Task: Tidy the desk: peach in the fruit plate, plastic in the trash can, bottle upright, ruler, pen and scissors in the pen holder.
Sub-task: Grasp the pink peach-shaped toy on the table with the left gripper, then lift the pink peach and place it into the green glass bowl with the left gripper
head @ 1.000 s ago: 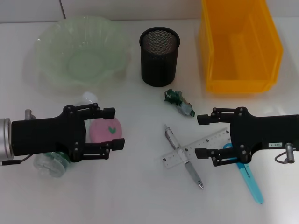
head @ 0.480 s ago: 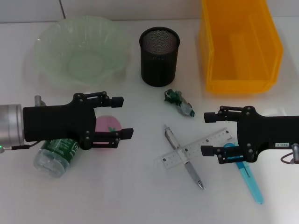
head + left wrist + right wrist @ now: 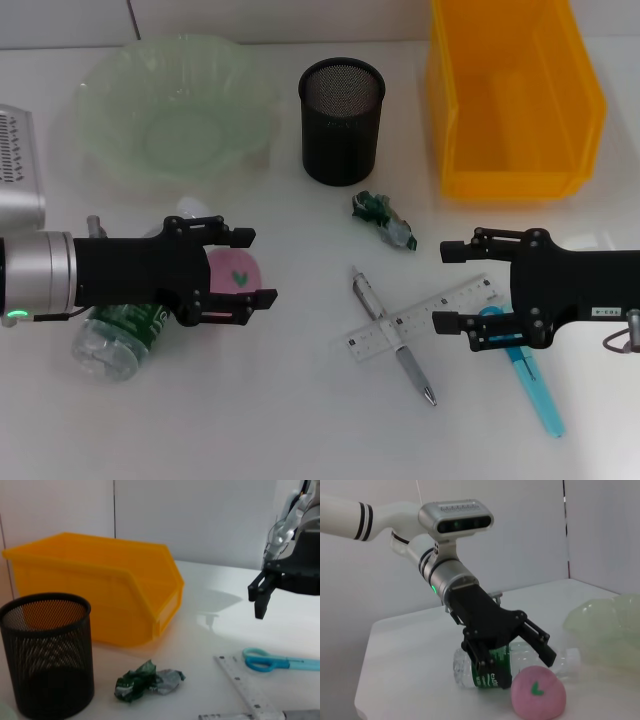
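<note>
Since every thing is out of its place, the tidy-up looks like it has hardly begun. The bin has no trash in it. The plate has no fruit in it. The bottle lies on its side under the left arm, so it needs standing up. The holder looks bare inside from above. The ruler lies flat across the pen, and the scissors lie just beside them under the right arm. The peach sits on the desk next to the bottle, between the fingers of the left gripper, which is spread wide and grips nothing yet. The right gripper is spread wide too and holds nothing, hanging over the ruler's end. The plastic lies crumpled on the desk near the holder.
</note>
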